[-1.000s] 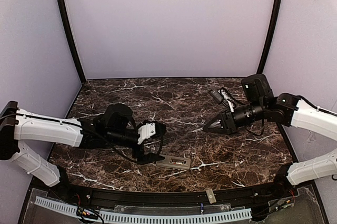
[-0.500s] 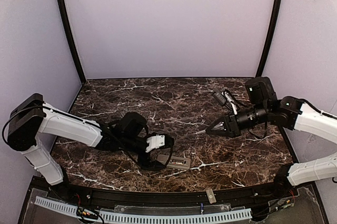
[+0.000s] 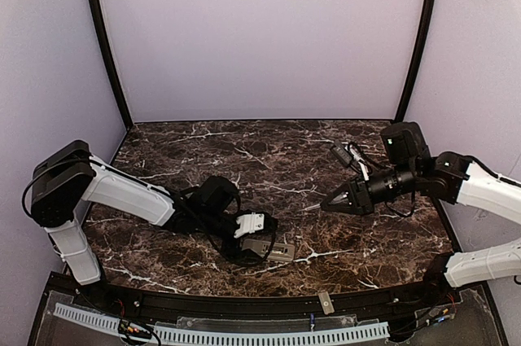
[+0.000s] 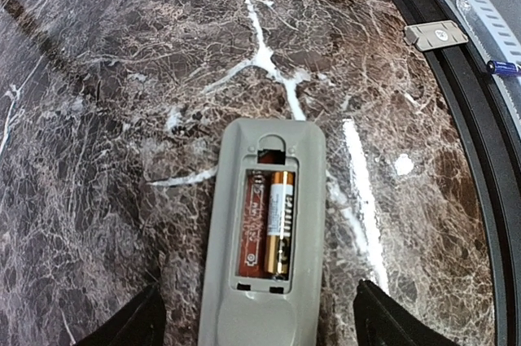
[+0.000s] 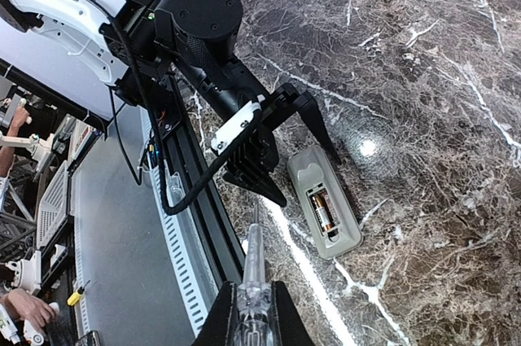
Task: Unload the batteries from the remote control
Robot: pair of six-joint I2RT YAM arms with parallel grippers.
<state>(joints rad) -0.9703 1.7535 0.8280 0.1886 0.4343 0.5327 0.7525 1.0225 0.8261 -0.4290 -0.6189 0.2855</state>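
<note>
The remote control (image 4: 264,297) lies back-up on the marble near the front edge, also visible in the top view (image 3: 277,250). Its battery recess is uncovered, with one gold battery (image 4: 282,224) in the right slot and bare brown board in the left slot. My left gripper (image 4: 260,326) is open, one finger on each side of the remote's near end with a gap on both sides. My right gripper (image 5: 252,321) is shut on a clear-handled screwdriver (image 5: 254,269), hovering right of the remote (image 5: 326,212) with the tip pointing toward it.
A small flat grey cover piece (image 3: 326,303) rests on the black front rail (image 4: 480,142). Loose cables and a plug (image 3: 346,152) lie at the front right. Purple walls enclose the table on three sides.
My left arm has moved right and forward until its jaws straddle the remote's end, and the jaws have narrowed a little. My right gripper with the screwdriver has barely shifted.
</note>
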